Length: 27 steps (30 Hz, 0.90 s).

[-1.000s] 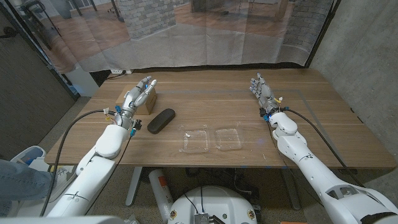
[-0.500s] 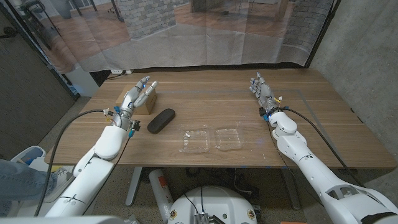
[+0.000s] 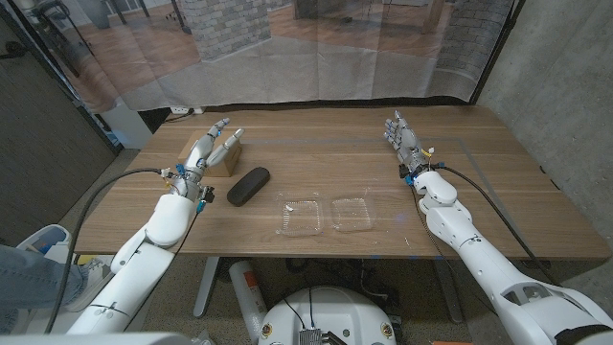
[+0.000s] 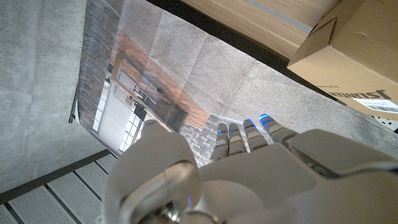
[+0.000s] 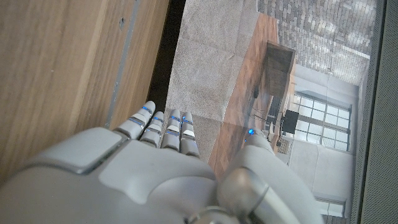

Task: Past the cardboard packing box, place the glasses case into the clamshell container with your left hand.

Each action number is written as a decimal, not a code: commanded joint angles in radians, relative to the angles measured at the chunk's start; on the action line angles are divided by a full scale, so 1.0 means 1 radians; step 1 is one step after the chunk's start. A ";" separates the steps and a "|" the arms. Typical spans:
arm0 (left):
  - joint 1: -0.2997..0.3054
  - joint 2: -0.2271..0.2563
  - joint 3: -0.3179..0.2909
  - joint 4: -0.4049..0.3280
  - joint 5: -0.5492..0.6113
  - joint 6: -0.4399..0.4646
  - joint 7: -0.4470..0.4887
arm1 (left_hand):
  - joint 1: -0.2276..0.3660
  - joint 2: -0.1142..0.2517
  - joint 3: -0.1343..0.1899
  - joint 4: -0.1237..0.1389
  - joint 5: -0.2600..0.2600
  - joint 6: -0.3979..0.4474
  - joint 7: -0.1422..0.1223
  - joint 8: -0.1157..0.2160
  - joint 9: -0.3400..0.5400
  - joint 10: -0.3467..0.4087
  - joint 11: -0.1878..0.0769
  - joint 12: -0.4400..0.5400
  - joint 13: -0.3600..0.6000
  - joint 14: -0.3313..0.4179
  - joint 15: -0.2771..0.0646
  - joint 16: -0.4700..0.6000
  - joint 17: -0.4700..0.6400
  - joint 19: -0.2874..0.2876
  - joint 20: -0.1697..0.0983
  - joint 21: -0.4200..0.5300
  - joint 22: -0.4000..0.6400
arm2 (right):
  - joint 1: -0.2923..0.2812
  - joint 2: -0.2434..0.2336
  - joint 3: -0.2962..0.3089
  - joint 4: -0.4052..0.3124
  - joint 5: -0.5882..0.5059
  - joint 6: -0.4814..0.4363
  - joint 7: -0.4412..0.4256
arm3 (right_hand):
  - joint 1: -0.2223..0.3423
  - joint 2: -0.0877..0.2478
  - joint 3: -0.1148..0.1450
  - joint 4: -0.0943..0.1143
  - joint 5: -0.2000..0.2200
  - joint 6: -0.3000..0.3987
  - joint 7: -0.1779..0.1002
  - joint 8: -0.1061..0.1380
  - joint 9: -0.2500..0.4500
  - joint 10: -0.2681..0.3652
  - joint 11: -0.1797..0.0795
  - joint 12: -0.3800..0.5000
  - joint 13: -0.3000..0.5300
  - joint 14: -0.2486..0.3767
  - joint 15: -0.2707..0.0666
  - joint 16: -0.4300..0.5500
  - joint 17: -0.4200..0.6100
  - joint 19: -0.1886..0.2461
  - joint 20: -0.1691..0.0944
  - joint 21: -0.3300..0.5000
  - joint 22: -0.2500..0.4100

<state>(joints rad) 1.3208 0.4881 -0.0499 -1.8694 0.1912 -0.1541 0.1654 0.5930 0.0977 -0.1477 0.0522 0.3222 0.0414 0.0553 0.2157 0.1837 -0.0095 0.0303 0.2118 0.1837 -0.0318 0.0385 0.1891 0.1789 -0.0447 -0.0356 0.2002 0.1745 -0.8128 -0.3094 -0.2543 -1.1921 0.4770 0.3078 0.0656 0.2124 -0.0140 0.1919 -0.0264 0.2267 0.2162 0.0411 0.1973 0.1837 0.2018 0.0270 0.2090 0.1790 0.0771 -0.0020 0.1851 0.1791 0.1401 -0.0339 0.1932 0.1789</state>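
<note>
While the left hand [image 3: 209,148] is raised with fingers spread and nothing grasped, the dark oval glasses case [image 3: 248,185] is seen lying untouched on the brown wooden table [image 3: 316,153], at about 4 o'clock from that hand and apart from it. The brown cardboard packing box [image 3: 218,154] is found directly under and behind the left fingers, at 11 o'clock from the case, close to it but not touching. The clear plastic clamshell container [image 3: 326,215] is laid open in two halves near the front edge, at about 4 o'clock from the case, with a strip of bare wood between them. The right hand [image 3: 403,140] is held upright at the right side, fingers straight and released, well apart from the container at its 1 o'clock.

Bare tabletop is left between the case and the container and across the middle toward the far edge, where a printed backdrop [image 3: 287,57] is hung. In the left wrist view, the left hand's back [image 4: 261,180] and a corner of the box [image 4: 354,50] with a printed label are shown. In the right wrist view, the right hand [image 5: 155,168] is seen above wood grain beside the table edge.
</note>
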 commanded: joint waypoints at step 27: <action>0.021 0.051 0.055 -0.077 0.132 0.143 0.025 | 0.042 -0.006 0.000 -0.023 0.006 0.003 -0.003 -0.003 0.005 0.006 0.012 -0.002 0.004 0.001 0.011 0.002 0.003 -0.013 0.007 -0.002 0.005 | -0.006 0.002 0.010 0.020 0.014 0.029 0.027 | 0.003 0.013 -0.001 -0.009 -0.001 0.009 -0.004 0.000 0.005 0.012 -0.001 0.002 0.003 0.005 0.002 0.000 0.001 -0.004 -0.020 0.004 0.003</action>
<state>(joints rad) 1.3303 0.5234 -0.0080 -1.9168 0.2851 -0.0571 0.1842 0.6245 0.0924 -0.1483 0.0380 0.3222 0.0410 0.0550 0.2157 0.1837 -0.0041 0.0358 0.2118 0.1836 -0.0356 0.0422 0.1891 0.1789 -0.0488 -0.0318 0.2003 0.1744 -0.8140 -0.3068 -0.2490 -1.1751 0.4863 0.3258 0.0828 0.2123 -0.0140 0.1877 -0.0305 0.2267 0.2216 0.0358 0.1973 0.1837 0.2037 0.0289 0.2090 0.1789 0.0769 -0.0019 0.1851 0.1768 0.1401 -0.0339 0.1932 0.1789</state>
